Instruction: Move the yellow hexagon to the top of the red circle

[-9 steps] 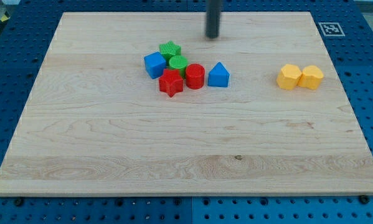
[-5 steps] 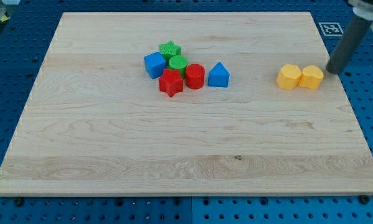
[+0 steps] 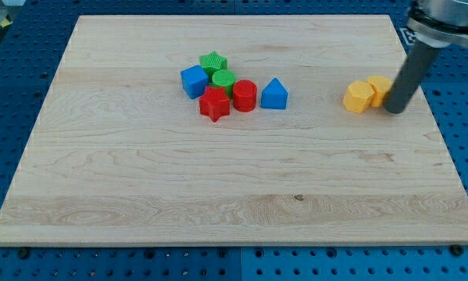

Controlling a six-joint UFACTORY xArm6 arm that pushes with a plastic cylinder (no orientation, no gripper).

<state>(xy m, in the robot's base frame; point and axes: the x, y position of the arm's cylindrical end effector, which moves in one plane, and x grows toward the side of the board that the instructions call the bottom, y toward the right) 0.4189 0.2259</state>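
Note:
Two yellow blocks sit side by side at the view's right. The left one (image 3: 358, 97) looks like the yellow hexagon; the right one (image 3: 378, 88) is partly hidden behind my rod. My tip (image 3: 394, 109) touches the right yellow block on its right side. The red circle (image 3: 244, 95) stands in a cluster left of centre, far to the left of the yellow blocks.
The cluster also holds a red star (image 3: 214, 104), a blue cube (image 3: 194, 80), a green star (image 3: 213, 62), a green circle (image 3: 223, 80) and a blue triangle (image 3: 274, 94). All lie on a wooden board (image 3: 218, 179). A marker tag (image 3: 412, 35) sits at the top right corner.
My tip swept from the view's top centre to the right, then came in against the right yellow block. Both yellow blocks have shifted slightly left.

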